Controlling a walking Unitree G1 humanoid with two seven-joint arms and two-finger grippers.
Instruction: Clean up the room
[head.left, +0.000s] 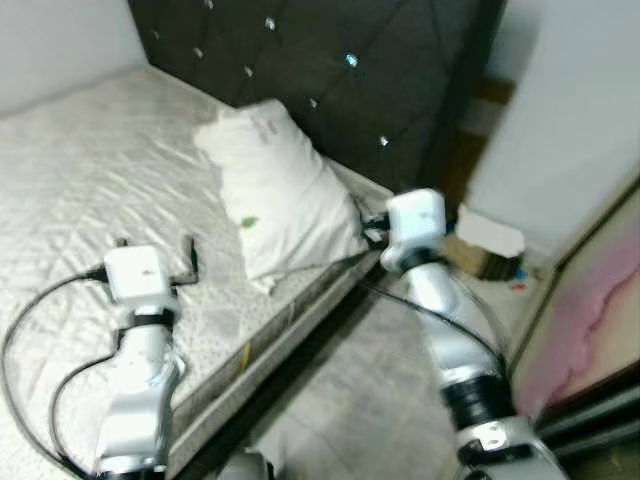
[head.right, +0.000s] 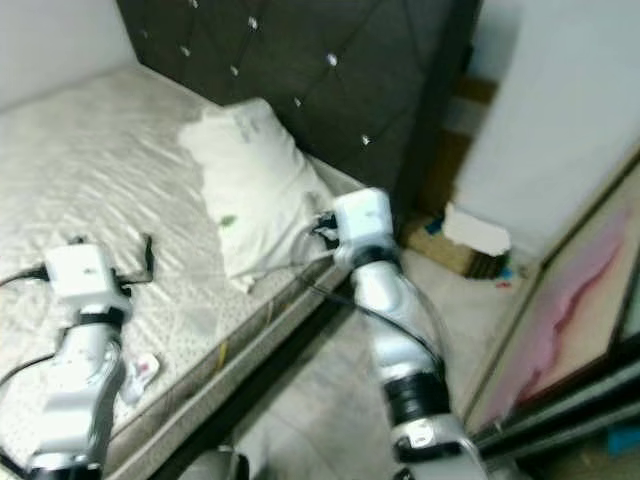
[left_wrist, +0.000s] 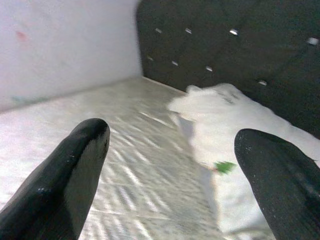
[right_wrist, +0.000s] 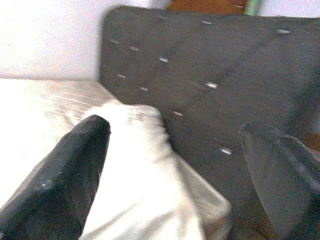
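A white pillow (head.left: 280, 190) lies on the pale quilted bed (head.left: 90, 170), against the dark tufted headboard (head.left: 350, 80) and close to the bed's right edge. A small green mark (head.left: 248, 222) shows on the pillow. My left gripper (head.left: 155, 243) hovers open over the bed cover, left of the pillow, with nothing between its fingers (left_wrist: 75, 165). My right gripper (head.left: 368, 228) is open at the pillow's near right corner, beside the bed edge. In the right wrist view the pillow (right_wrist: 140, 165) sits between and beyond the fingers (right_wrist: 70, 175); I cannot tell whether they touch it.
A small white and pink item (head.right: 143, 370) lies on the bed near my left arm. On the floor right of the headboard stands a box with a white top (head.left: 490, 240). A pink framed panel (head.left: 590, 310) leans at the right. Grey floor (head.left: 370, 400) runs along the bed.
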